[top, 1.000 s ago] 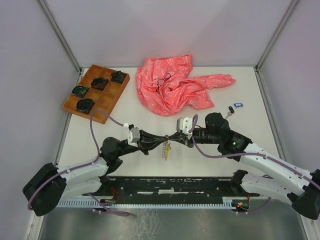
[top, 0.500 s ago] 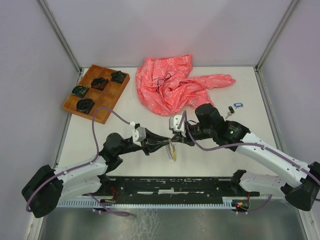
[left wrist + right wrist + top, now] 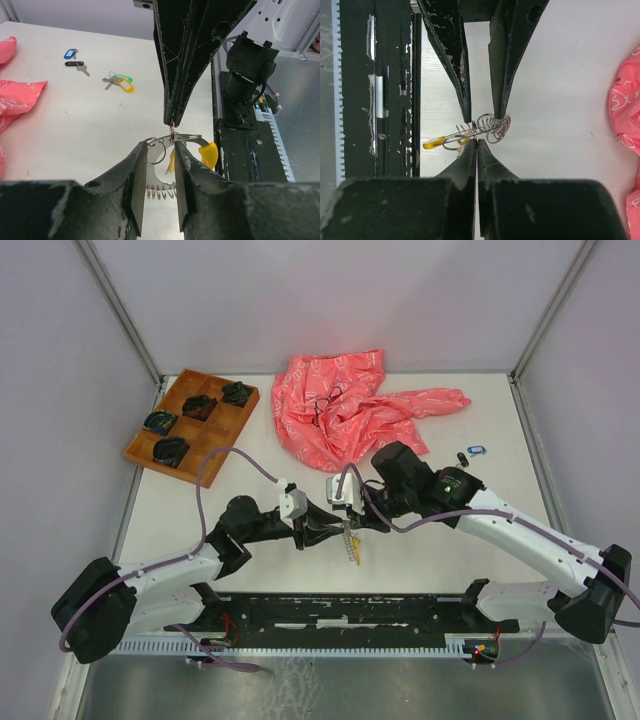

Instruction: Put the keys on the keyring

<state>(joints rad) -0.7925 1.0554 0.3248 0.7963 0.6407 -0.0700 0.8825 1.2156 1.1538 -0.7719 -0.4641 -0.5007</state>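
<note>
Thin grey wire is all the right gripper (image 3: pixel 476 142) has hold of. Its fingers are clenched tip to tip on one strand of the keyring (image 3: pixel 485 127), and so narrow a pinch is where trouble could start. A small twist or pull from either arm may let the wire slide out. The keyring, with the yellow key (image 3: pixel 209 154) hanging on it, would then drop to the tabletop (image 3: pixel 75 125) close to its near edge, an awkward spot to pick from. The left gripper (image 3: pixel 160 146) meets it head-on, fingers parted and straddling the coil. Both wrist views show a gap between those fingers with only small loops inside it, so I judge it released rather than grasping, though a light touch at one pad cannot be ruled out. If it closes off-line, it may catch the hanging key or spring the coil instead of seating on the wire. The two sets of tips are also near enough to knock together. The keyring appears held clear of the tabletop, right at both sets of tips: pinched in the right gripper, lying between the left one's fingers, with the yellow key dangling below. The other keys (image 3: pixel 119 82) lie well apart from it on the tabletop, not yet threaded on.
</note>
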